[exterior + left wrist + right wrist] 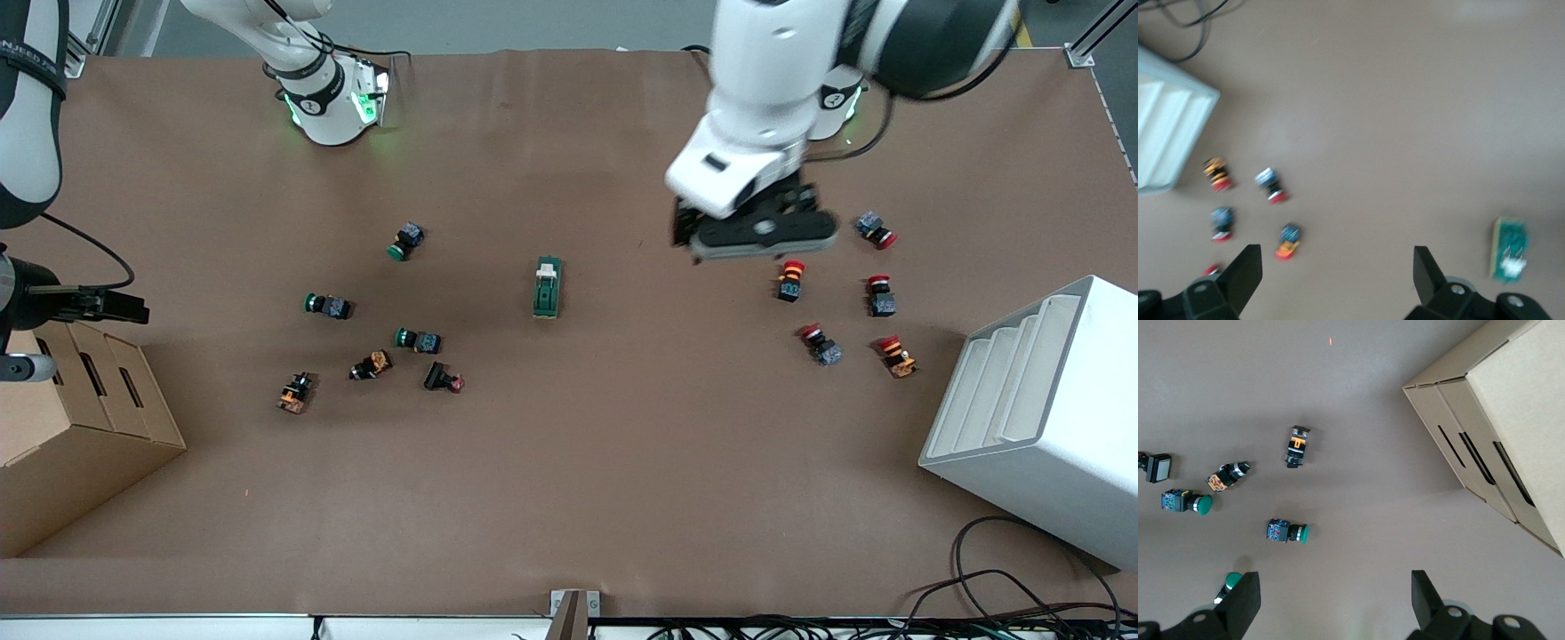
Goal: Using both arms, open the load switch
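Load switch (548,287) lies flat mid-table (569,498), white lever end pointing toward the robot bases, nothing touching it. Left tool (756,233) hangs over bare table, fingers spread wide and empty, the switch off toward the right arm's end from it, a cluster of red push-buttons (790,280) just below and beside it. Right tool (1331,603) hovers by the cardboard box (80,418), also wide open, empty, green push-buttons (1287,532) scattered beneath.

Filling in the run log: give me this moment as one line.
load switch: untouched, mid-table | left gripper: open, above red buttons | right gripper: open, above green buttons
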`<state>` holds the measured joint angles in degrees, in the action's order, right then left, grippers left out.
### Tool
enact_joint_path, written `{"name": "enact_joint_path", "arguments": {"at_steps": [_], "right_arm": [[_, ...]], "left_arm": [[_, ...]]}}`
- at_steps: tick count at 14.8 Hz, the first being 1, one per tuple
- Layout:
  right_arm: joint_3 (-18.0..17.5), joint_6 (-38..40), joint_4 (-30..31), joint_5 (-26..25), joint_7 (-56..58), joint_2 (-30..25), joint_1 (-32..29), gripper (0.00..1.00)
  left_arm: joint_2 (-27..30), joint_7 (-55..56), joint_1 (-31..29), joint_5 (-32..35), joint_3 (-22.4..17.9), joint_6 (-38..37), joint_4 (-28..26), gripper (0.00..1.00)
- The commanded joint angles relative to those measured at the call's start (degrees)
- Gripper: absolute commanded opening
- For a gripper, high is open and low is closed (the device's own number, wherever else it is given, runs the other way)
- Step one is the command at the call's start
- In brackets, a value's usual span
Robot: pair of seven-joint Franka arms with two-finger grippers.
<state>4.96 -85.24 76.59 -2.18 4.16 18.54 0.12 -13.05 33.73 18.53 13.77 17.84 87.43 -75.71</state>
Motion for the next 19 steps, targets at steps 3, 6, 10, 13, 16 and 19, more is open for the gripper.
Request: {"name": "enact_joint_path", "arguments": {"at_steps": [3,6,10,13,16,19], "right_arm": [[-0.3,0.77,0.93,-0.1,0.24,-3.06,0.58,1.0],[-0.04,2.53,2.33,1.21,0.24,-5.17,-0.38,1.0],[0.05,2.35,10.14,2.89,0.41,-13.42,-1.71,1.0],[0.05,2.53,13.23,2.89,0.59,-17.64,-1.53,1.0],[-0.21,2.36,15.43,2.8,0.76,-20.81,-1.18,1.0],[-0.12,2.35,15.87,2.19,0.85,-21.96,0.4,1.0]], "left_arm": [[6.01,-16.4,-5.6,-5.85,-5.53,-2.35,-2.86,1.0],[7.07,-21.41,-8.59,-7.95,-5.97,-3.06,-3.48,1.0],[9.17,-28.88,-10.1,-10.07,-8.42,-3.06,-5.06,1.0],[10.06,-33.37,-12.02,-10.16,-9.66,-3.23,-6.03,1.0],[10.94,-37.15,-12.12,-10.77,-12.12,-3.59,-6.91,1.0],[13.04,-40.32,-12.55,-13.49,-15.72,-3.59,-9.27,1.0]]}}
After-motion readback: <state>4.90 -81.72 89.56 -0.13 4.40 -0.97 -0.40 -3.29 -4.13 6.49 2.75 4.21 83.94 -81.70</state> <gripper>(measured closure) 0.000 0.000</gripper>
